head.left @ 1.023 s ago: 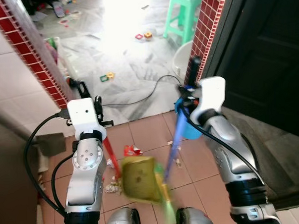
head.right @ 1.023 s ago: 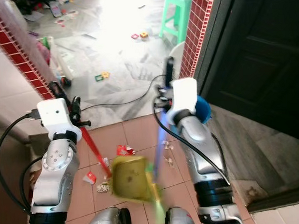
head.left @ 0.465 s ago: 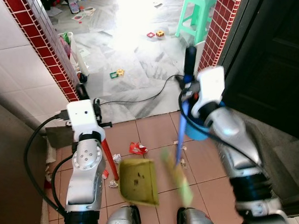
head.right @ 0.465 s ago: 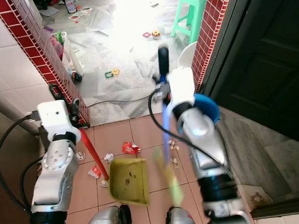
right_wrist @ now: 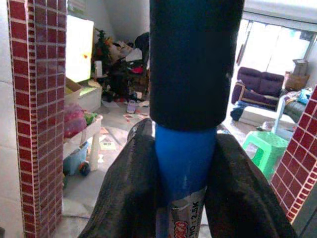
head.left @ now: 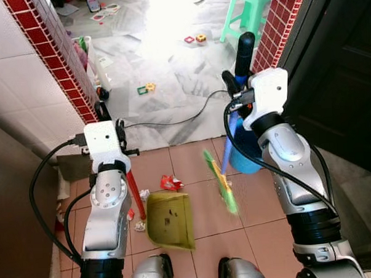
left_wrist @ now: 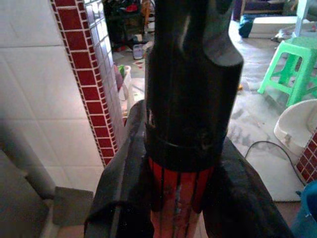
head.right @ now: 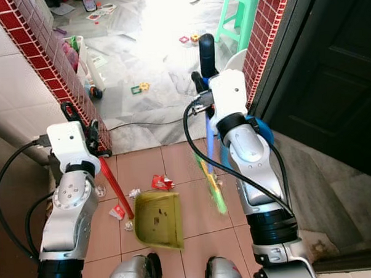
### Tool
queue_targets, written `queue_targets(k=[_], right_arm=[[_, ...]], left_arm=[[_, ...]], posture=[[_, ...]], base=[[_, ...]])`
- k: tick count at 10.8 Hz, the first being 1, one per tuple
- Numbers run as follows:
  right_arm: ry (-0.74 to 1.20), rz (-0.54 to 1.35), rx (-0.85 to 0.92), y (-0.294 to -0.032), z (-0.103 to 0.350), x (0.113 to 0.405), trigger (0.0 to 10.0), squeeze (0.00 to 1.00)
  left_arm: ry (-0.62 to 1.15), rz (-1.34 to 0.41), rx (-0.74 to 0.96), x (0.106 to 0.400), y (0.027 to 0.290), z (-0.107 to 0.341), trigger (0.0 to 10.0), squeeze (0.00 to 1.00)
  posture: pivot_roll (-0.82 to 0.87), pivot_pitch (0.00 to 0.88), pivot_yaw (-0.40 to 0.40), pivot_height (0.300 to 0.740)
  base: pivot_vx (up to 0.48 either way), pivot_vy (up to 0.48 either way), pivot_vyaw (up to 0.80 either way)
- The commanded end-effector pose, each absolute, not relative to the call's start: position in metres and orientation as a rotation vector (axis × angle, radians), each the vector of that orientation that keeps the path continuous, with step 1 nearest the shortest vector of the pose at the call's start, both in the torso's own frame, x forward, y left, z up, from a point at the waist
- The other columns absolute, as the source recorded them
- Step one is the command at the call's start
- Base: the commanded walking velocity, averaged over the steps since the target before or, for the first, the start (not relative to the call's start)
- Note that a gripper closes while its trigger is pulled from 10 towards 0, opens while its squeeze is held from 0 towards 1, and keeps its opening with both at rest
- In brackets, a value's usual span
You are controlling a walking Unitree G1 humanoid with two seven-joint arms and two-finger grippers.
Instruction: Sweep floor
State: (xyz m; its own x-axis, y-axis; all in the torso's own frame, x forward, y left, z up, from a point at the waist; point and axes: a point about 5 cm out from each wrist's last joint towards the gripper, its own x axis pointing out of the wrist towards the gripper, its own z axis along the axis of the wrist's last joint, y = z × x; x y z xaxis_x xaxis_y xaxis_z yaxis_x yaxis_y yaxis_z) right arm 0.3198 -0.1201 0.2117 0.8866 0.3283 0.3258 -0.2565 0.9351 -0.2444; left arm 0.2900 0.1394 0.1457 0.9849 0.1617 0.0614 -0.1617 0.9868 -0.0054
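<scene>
While the terracotta tiled floor [head.left: 192,154] carries scattered scraps, the robot stands over it mid-sweep. Its right gripper [right_wrist: 183,163] is clamped round the blue handle of the broom [head.left: 228,150], whose green bristles [head.left: 219,182] hang blurred just right of the dustpan. The left gripper [left_wrist: 181,168] pinches the red handle of the yellow-green dustpan [head.left: 169,220], its mouth resting on the tiles. A red wrapper [head.left: 169,183] and pale crumpled bits [head.left: 139,225] lie near the pan; I'd judge the next stroke must draw them inward.
</scene>
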Motion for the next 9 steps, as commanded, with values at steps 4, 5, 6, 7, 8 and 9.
queue_targets(k=[4, 5, 6, 7, 8, 9], right_arm=[[-0.378, 0.316, -0.305, -0.118, 0.192, 0.31, 10.0, 0.0], [-0.372, 0.315, -0.308, -0.118, 0.188, 0.308, 10.0, 0.0], [-0.362, 0.309, -0.301, -0.118, 0.184, 0.307, 10.0, 0.0], [-0.358, 0.307, -0.306, -0.117, 0.182, 0.305, 10.0, 0.0], [-0.357, 0.301, -0.314, -0.119, 0.181, 0.303, 10.0, 0.0], [-0.332, 0.271, -0.33, -0.128, 0.176, 0.305, 10.0, 0.0]], left_arm=[[-0.094, 0.078, -0.004, 0.295, 0.119, 0.143, 10.0, 0.0], [-0.109, 0.069, -0.002, 0.296, 0.118, 0.14, 10.0, 0.0], [-0.115, 0.077, -0.015, 0.301, 0.119, 0.133, 10.0, 0.0], [-0.093, 0.103, -0.045, 0.31, 0.119, 0.126, 10.0, 0.0], [-0.103, 0.11, -0.05, 0.315, 0.117, 0.127, 10.0, 0.0], [-0.105, 0.098, -0.052, 0.323, 0.111, 0.128, 10.0, 0.0]], posture=[[-0.05, 0.142, 0.063, 0.74], [-0.05, 0.154, 0.065, 0.74], [-0.06, 0.175, 0.069, 0.74], [-0.07, 0.192, 0.074, 0.74], [-0.07, 0.212, 0.074, 0.74], [-0.06, 0.236, 0.071, 0.74]], base=[[0.0, 0.0, 0.0], [0.0, 0.0, 0.0], [0.0, 0.0, 0.0], [0.0, 0.0, 0.0], [0.0, 0.0, 0.0], [0.0, 0.0, 0.0]])
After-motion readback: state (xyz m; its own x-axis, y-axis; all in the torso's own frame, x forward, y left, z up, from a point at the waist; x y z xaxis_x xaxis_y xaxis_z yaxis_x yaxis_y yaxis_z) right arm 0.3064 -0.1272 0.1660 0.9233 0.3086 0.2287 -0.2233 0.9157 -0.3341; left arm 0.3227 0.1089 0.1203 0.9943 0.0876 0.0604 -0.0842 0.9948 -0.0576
